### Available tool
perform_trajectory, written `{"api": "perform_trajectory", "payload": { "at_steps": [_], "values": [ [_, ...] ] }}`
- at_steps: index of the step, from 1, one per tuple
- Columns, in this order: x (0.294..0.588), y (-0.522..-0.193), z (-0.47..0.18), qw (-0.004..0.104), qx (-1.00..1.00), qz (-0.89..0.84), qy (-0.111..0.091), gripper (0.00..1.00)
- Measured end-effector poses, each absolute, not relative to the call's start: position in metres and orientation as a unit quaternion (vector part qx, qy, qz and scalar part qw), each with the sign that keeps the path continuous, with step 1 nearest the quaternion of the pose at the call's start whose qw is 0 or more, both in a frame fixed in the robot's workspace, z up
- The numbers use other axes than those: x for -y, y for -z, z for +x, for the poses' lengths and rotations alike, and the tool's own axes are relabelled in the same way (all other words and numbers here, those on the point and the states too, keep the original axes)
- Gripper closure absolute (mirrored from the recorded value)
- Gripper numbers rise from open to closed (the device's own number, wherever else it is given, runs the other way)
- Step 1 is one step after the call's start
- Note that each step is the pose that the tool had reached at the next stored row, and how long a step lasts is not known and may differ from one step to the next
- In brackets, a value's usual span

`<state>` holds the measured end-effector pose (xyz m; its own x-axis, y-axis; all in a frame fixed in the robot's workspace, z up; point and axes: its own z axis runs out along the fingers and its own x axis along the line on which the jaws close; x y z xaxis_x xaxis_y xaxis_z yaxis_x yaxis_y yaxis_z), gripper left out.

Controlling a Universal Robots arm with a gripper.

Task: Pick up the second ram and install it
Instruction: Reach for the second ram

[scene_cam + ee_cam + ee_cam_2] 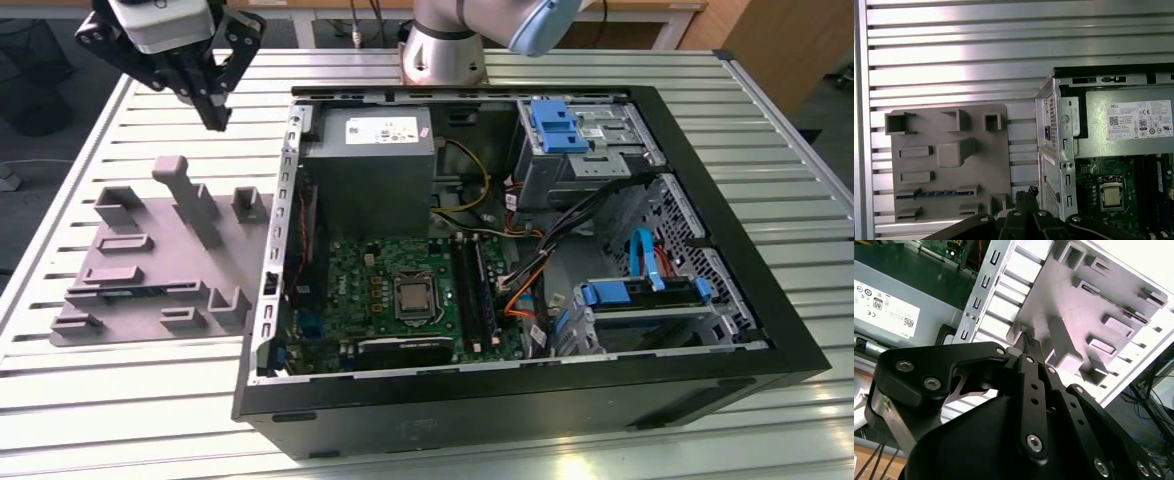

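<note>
Pinched together and empty, my claw (1026, 194) hangs above the table (954, 60) while the second ram (934, 193) lies in the grey tray (949, 130) (pick-up not yet begun); I judge grasping needs it opened and squared to the stick.

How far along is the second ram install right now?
Nothing of it looks done: the second ram lies in its slot on the grey fixture. In hand: nothing; the gripper hovers shut near the fixture. Left: pickup and seating in the computer case.
</note>
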<state>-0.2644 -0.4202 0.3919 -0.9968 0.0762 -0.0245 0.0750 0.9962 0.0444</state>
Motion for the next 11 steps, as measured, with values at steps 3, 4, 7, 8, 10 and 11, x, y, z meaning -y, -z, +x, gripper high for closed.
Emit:
{"api": "perform_trajectory", "payload": {
  "at_steps": [3, 4, 7, 8, 10, 11],
  "values": [
    [0.4212, -0.3919, -0.2662, 0.013, -0.999, 0.038, -0.022, 0.89],
    [0.4216, -0.3918, -0.2667, 0.013, -0.999, 0.038, -0.022, 0.89],
    [0.4228, -0.3916, -0.2685, 0.013, -0.999, 0.038, -0.022, 0.89],
    [0.4233, -0.3916, -0.2690, 0.013, -0.999, 0.038, -0.022, 0.89],
    [0.4253, -0.3914, -0.2704, 0.013, -0.999, 0.038, -0.022, 0.89],
    [0.4266, -0.3913, -0.2711, 0.013, -0.999, 0.038, -0.022, 0.89]
  ]
}}
